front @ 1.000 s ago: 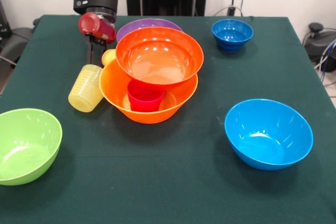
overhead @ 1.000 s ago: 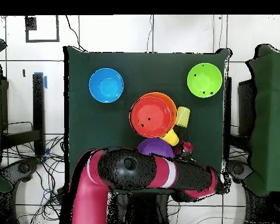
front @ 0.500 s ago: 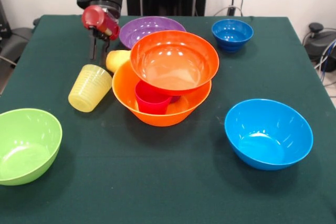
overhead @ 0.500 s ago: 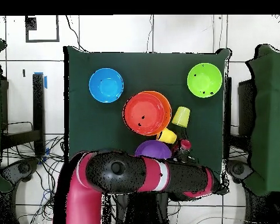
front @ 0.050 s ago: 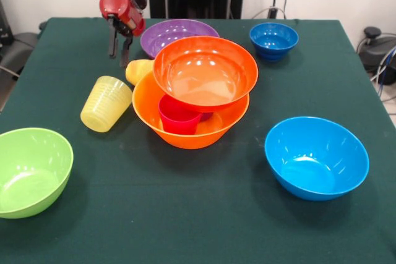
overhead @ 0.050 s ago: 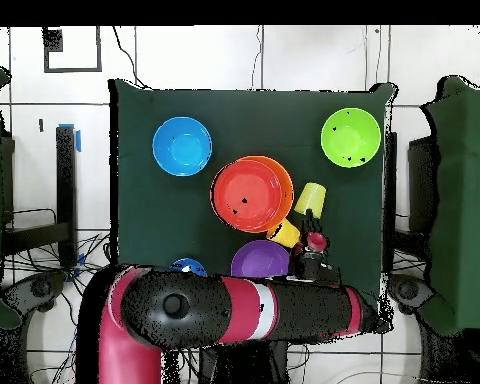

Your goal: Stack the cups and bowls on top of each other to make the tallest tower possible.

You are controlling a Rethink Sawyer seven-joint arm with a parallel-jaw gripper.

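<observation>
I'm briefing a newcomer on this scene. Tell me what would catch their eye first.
Mid-table, the red-orange bowl sits tilted on a red-pink cup inside the largest orange-yellow bowl. Behind and to the left in the front view, the gripper hangs above the table near an orange-yellow cup and a tipped ribbed pale yellow cup.

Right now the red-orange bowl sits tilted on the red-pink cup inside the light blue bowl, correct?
Not quite. The red-orange bowl does sit tilted on the red-pink cup, but they are inside the large orange-yellow bowl, as the front view shows. The light blue bowl stands apart and holds nothing.
</observation>
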